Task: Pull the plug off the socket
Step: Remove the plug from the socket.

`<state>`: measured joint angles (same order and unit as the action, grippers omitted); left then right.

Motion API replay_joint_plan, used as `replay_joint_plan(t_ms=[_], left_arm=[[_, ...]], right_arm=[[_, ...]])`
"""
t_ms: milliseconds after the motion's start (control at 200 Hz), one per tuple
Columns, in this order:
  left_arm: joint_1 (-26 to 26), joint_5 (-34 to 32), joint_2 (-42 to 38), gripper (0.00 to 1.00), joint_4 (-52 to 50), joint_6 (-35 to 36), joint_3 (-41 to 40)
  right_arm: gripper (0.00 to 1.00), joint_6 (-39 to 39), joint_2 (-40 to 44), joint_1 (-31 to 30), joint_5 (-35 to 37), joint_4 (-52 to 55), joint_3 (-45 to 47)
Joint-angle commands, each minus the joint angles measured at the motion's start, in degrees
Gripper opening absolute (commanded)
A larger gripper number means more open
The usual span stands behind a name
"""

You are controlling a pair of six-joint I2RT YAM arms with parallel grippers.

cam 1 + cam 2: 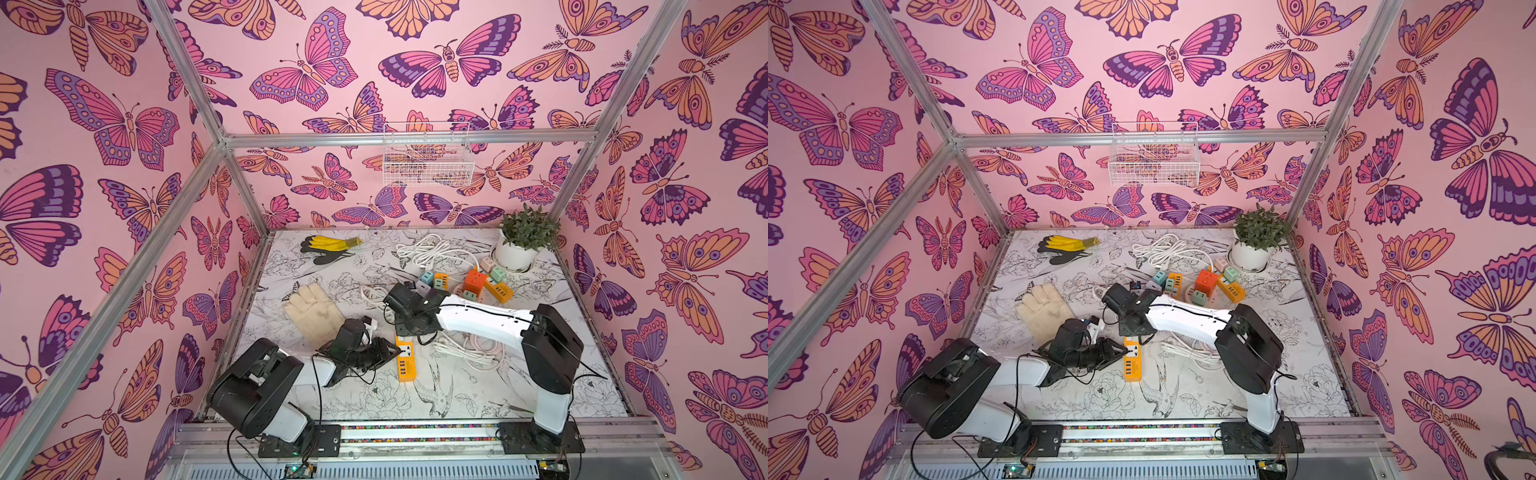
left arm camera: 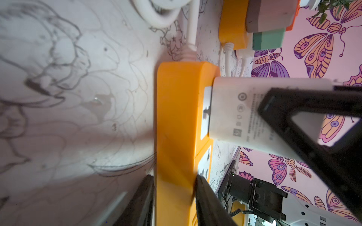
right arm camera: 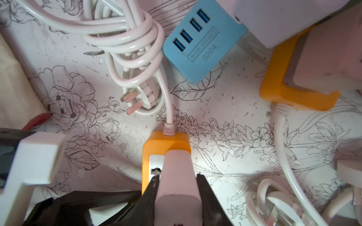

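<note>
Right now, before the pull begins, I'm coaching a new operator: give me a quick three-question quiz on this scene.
1. True or false: the white plug is already clear of the orange power strip.
2. Which one does the left gripper clamp? A) the white plug B) the orange power strip C) nothing
3. Fill in: the right gripper is shut on the ____.

Key: 1 false, the plug sits in the strip's socket; 2 B; 3 white plug.
</note>
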<state>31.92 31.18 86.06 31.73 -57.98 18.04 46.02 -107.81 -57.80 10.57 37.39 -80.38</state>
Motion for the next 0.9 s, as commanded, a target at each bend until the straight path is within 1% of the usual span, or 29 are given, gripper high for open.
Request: replay_joint_plan(t_ms=[0,80,170,255,330,411,536,611,671,726,781,896], left_arm=[[-1.3,-5.8,3.7,0.38,-10.9,0.5,-2.2],[-1.3,-5.5,4.4,0.38,-10.8,0.6,-1.7],[-1.3,-5.4,4.4,0.38,-10.9,0.6,-1.5],[-1.2,-5.7,4.6,0.38,-11.1,0.7,-1.6],[-1.3,-5.9,5.0,0.38,-11.2,0.8,-1.7],[-1.6,-6.0,5.7,0.38,-11.1,0.9,-1.7],[-2.0,-5.7,6.9,0.38,-11.1,1.2,-1.5],[-2.1,-5.5,7.3,0.38,-11.1,1.4,-1.3],[-2.2,-5.5,7.3,0.38,-11.2,1.5,-1.1],[-2.3,-5.4,7.5,0.38,-11.1,1.5,-1.0],[-2.3,-5.4,7.6,0.38,-11.2,1.6,-0.8],[-2.4,-5.4,8.3,0.38,-11.2,1.7,-0.8]], right_arm=[[0.25,-2.1,0.4,0.2,0.3,2.8,1.2],[0.25,-2.2,-1.5,-2.4,3.6,5.8,-2.2],[0.26,-2.5,-4.9,-4.6,6.1,9.9,-8.0],[0.26,-3.3,-7.4,-5.0,7.1,13.1,-12.5],[0.27,-4.4,-8.2,-4.6,7.6,14.1,-14.4],[0.27,-4.7,-7.5,-2.9,5.0,13.5,-13.4],[0.27,-4.5,-2.5,-1.5,3.8,9.2,-6.3],[0.27,-3.6,0.1,-2.0,3.3,6.6,-2.1],[0.27,-3.2,1.2,-3.6,4.6,5.2,-0.5],[0.27,-3.1,1.1,-5.7,5.8,4.2,-1.1],[0.27,-3.0,-0.2,-7.2,6.5,4.6,-3.5],[0.27,-3.5,-4.3,-7.2,8.4,9.0,-10.9]])
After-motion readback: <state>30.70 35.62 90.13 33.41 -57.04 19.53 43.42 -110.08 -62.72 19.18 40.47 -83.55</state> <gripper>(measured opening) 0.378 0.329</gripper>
